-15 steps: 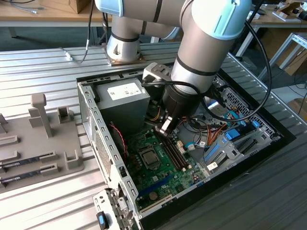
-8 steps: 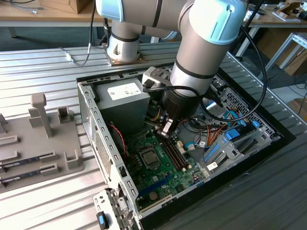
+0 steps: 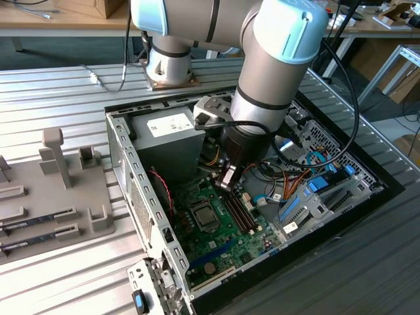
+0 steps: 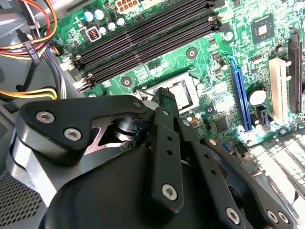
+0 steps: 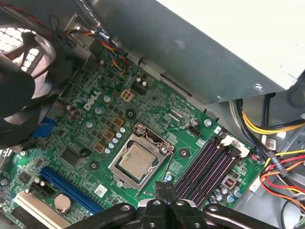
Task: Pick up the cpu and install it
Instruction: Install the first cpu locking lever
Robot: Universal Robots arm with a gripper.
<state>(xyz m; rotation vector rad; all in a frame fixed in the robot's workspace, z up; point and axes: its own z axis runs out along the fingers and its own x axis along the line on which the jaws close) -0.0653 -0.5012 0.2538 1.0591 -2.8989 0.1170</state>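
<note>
The cpu (image 5: 137, 162) sits flat in its socket (image 5: 139, 157) on the green motherboard (image 5: 81, 143), its silvery-grey top facing up inside the metal socket frame; in the second wrist view the cpu (image 4: 182, 94) shows partly behind the gripper's fingertips. The motherboard (image 3: 216, 226) lies in the open computer case (image 3: 128, 164), which rests on the slatted metal worktop (image 3: 59, 85).

The gripper (image 3: 226, 180) hangs over the board, just beside the socket (image 3: 202, 215) and above the row of dark memory slots (image 3: 239, 210). In the first wrist view the gripper (image 5: 165, 191) has its two fingers pressed together with nothing between them, their tips hovering near the socket's edge and clear of the chip. The same closed, empty gripper (image 4: 164, 98) shows in the second wrist view.

The grey power supply (image 3: 167, 134) fills the case's far corner, with coloured cables (image 5: 274, 157) running past the memory slots (image 5: 205, 167). A long blue expansion slot (image 5: 69, 188) runs along the board. To the exterior view's left, a grey fixture tray (image 3: 52, 190) stands on the worktop close beside the case
</note>
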